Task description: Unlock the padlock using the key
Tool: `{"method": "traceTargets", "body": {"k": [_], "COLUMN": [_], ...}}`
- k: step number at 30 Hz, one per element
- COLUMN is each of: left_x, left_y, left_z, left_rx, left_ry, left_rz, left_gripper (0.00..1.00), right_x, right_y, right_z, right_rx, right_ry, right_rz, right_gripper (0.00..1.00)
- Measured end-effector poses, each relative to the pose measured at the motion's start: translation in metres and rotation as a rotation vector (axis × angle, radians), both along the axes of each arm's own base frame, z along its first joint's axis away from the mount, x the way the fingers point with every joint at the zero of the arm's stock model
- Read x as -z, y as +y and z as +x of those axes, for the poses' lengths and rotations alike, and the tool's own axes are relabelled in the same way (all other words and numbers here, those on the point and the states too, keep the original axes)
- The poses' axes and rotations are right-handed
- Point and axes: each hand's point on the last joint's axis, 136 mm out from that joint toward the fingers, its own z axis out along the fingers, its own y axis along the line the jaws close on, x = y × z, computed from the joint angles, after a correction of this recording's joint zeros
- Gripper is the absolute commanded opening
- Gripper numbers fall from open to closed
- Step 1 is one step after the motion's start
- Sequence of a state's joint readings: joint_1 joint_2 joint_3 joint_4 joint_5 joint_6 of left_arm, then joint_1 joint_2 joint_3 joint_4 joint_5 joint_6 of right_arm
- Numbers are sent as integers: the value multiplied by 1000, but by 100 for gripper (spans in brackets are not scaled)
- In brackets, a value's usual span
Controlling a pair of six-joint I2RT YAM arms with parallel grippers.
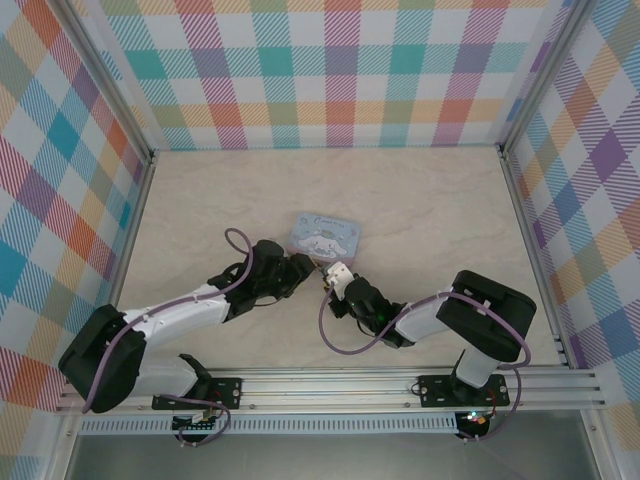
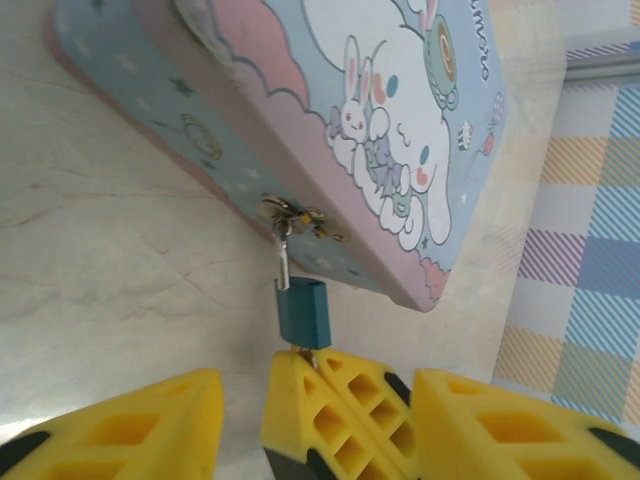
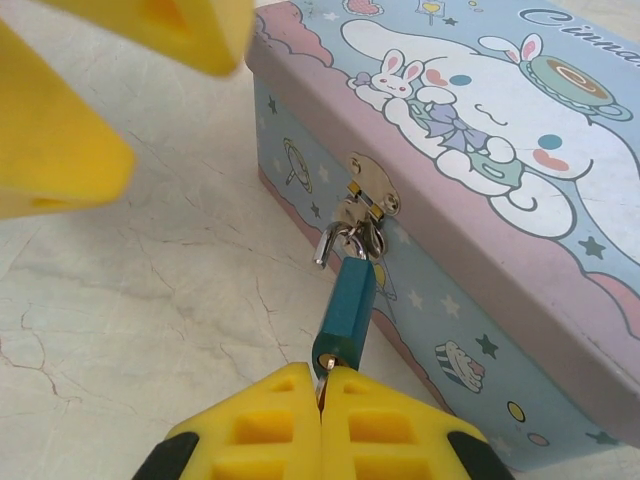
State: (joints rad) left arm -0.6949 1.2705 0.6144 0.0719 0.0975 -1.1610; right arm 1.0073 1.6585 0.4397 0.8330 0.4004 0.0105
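- Here, the tin point(image 1: 325, 232) is seen lying flat on the table point(image 1: 450, 210), near its middle, with the cartoon lid facing up
- The padlock point(image 3: 346, 312) is hung by its shackle point(image 3: 324, 245) from the hasp point(image 3: 373, 190) on the tin's front wall, and its teal body is stretched away from the tin toward the right gripper point(image 3: 322, 378)
- The right gripper is set right at the padlock's base, with its fingers pressed together on the key point(image 2: 306, 354); just a thin sliver of metal is shown between lock and pads
- The left gripper point(image 1: 302, 266) is held spread, and its fingers point(image 2: 130, 425) are placed on either side of the right gripper's tips, apart from them
- From above, both grippers are seen brought together at the tin's near edge, the left one on the left
- Whether the shackle is sprung or latched cannot be told
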Motion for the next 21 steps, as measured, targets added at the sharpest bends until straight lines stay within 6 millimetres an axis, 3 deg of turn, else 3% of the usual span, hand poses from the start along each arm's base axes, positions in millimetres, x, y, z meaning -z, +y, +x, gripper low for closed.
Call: {"method": "traceTargets", "body": {"k": [3, 7, 11, 15, 21], "left_x": [-8, -26, -36, -25, 8], "left_y": [12, 41, 64, 67, 48], "left_z": [7, 32, 55, 77, 98], "left_rx": [-2, -39, -47, 8, 133], "left_ry": [-11, -59, -96, -78, -20], "left_rz": [41, 102, 158, 203, 234], "left_gripper": [69, 83, 90, 91, 86], "right_x": [0, -2, -3, -4, -4], "right_y": [0, -3, -6, -8, -9], "right_z": [0, 0, 2, 1, -1], "right_rx": [-1, -1, 0, 2, 6], "right_ry": [1, 10, 32, 63, 108], "right_rz": [-1, -1, 10, 24, 51], "right_gripper": [0, 0, 0, 0, 0]}}
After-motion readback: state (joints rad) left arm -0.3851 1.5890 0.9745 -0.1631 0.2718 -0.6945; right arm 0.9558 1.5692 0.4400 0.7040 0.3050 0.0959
